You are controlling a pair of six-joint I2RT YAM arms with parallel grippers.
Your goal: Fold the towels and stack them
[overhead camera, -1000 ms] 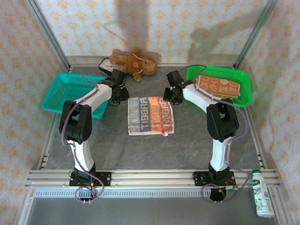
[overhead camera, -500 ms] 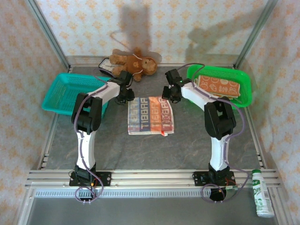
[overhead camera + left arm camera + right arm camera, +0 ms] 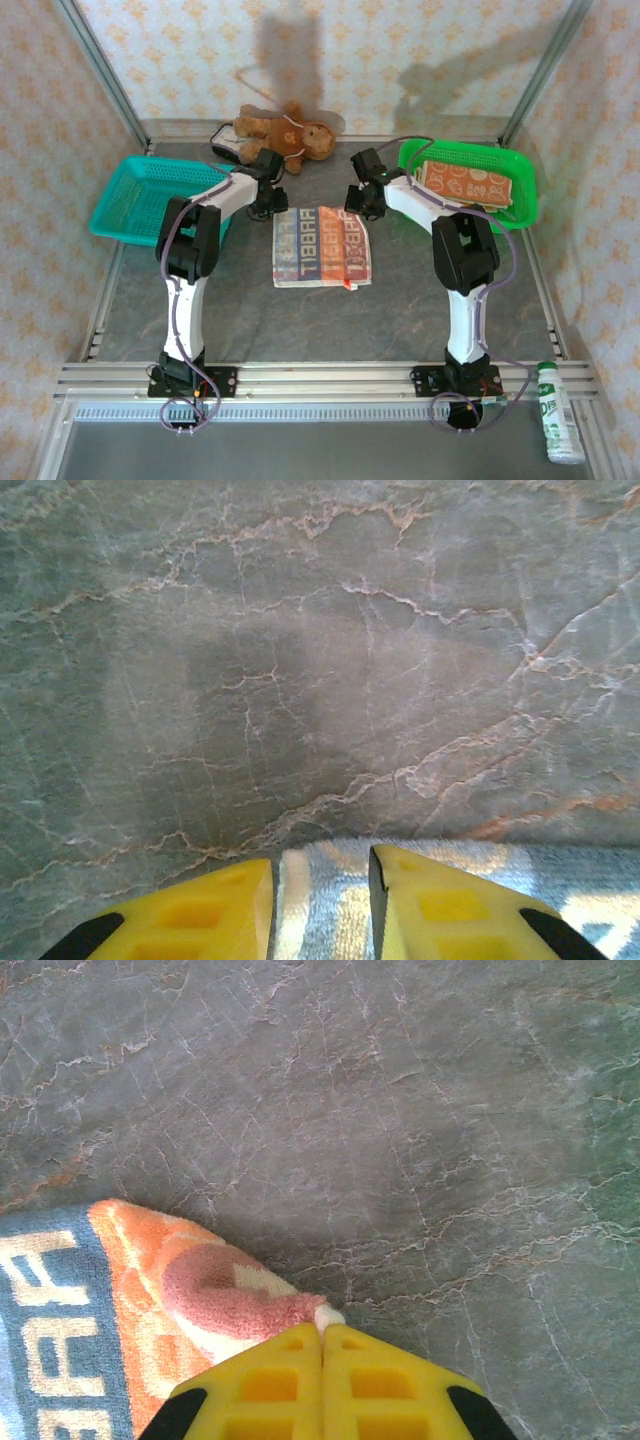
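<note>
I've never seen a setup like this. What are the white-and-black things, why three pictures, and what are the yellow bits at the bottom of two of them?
They are robot arms, a left arm and a right arm, bolted to a table. The wide picture is from a camera above and behind them; the other two are from cameras on their wrists, and the yellow bits are each hand's two fingers. On the table lie a lettered towel, a teddy bear, a teal basket and a green basket holding another towel. The right hand is shut, pinching the lettered towel's corner. The left hand has its fingers apart, the towel's edge showing between them.
</note>
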